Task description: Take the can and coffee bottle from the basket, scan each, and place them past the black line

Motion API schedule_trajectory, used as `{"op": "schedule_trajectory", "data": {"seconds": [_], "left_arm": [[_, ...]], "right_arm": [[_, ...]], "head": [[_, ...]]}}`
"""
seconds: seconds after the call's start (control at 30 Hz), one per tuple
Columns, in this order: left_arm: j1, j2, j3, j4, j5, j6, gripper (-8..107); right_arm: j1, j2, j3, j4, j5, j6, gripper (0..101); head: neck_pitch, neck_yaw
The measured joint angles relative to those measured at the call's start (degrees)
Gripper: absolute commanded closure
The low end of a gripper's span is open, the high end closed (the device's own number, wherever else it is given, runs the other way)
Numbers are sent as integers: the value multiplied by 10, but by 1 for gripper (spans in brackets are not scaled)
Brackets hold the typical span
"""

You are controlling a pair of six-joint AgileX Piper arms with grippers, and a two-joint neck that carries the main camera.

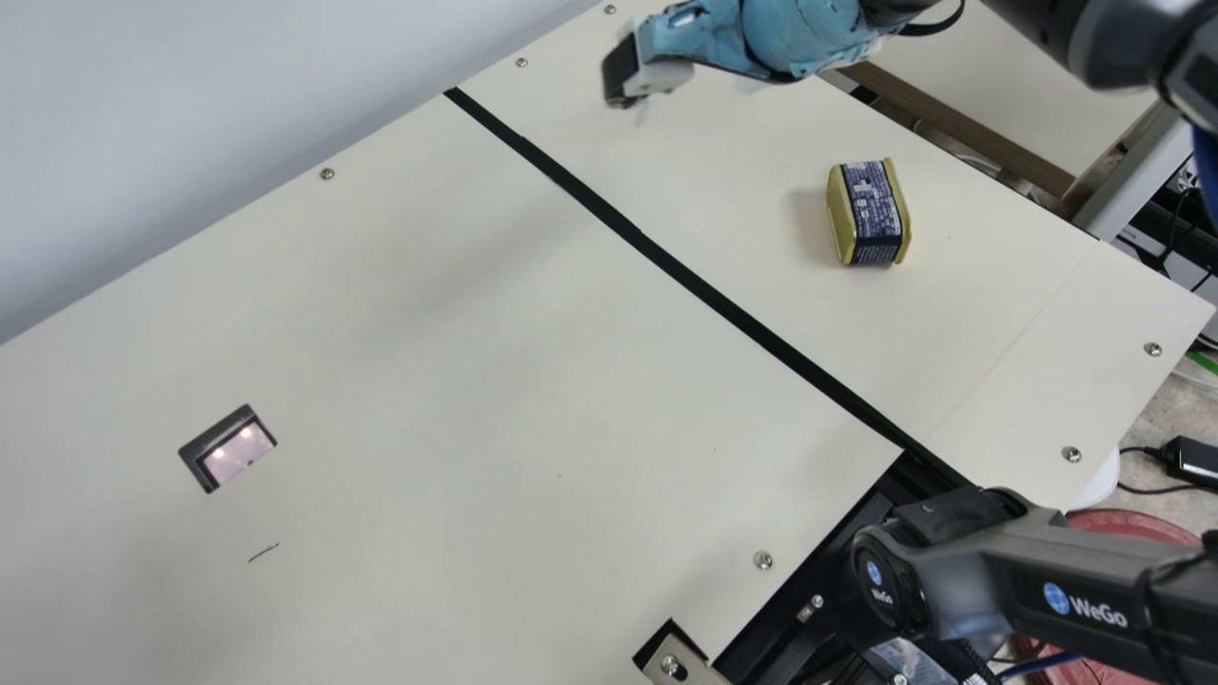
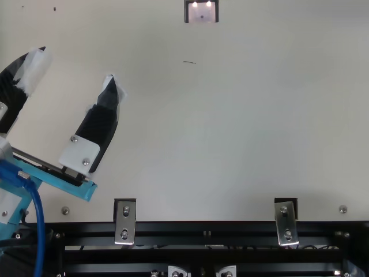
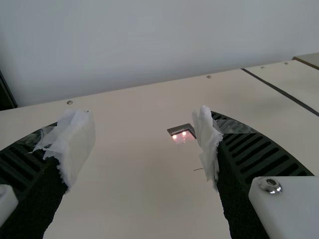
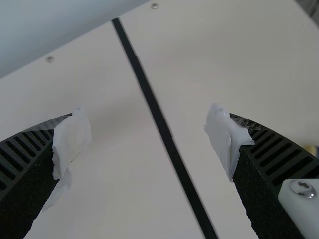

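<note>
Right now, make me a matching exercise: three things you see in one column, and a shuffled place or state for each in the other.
1. Can
2. Left gripper
3. Scanner window

A. Open, empty
B. Lit pink, set in the table
C. Right of the black line in the main view

Pairs: 1-C, 2-A, 3-B
</note>
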Motion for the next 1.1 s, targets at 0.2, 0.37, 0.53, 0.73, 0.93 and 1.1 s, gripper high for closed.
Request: {"op": "schedule_trajectory", "data": {"seconds": [0.2,0.37,0.53,0.73,0.93,1.1], "left_arm": [[0,0,0,0,0,0,9],[0,0,0,0,0,0,9],[0,0,0,0,0,0,9],[0,0,0,0,0,0,9],[0,0,0,0,0,0,9],[0,0,0,0,0,0,9]], "right_arm": [[26,-44,3,107,55,5,0],[45,-78,11,188,110,17,0],[56,-107,15,261,163,34,0],[56,-138,26,338,220,50,0],[71,-185,45,359,248,68,0],[76,-200,46,349,250,72,0]], "head": [[0,0],[0,0],[0,0],[0,0],[0,0],[3,3]]}}
